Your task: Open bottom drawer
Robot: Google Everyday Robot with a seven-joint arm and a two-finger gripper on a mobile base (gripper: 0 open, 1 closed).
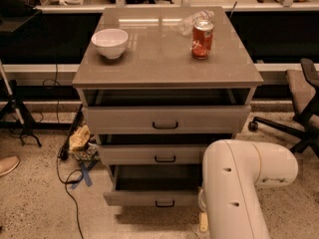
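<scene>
The grey-beige cabinet has three drawers. The bottom drawer [149, 198] has a small black bar handle [165, 203] and stands pulled out toward me, with its dark inside showing above the front. The middle drawer [149, 155] and the top drawer [164, 119] stand slightly out. My white arm [239, 183] fills the lower right of the camera view, in front of the cabinet's right side. The gripper is mostly hidden below the arm, with a finger tip showing at the arm's left edge.
On the cabinet top [164, 59] stand a white bowl [110, 42], a red can [202, 39] and a crumpled clear bottle [192, 20]. An office chair [299, 103] is at right. Cables and trash [79, 141] lie left of the cabinet. A shoe [7, 166] is at far left.
</scene>
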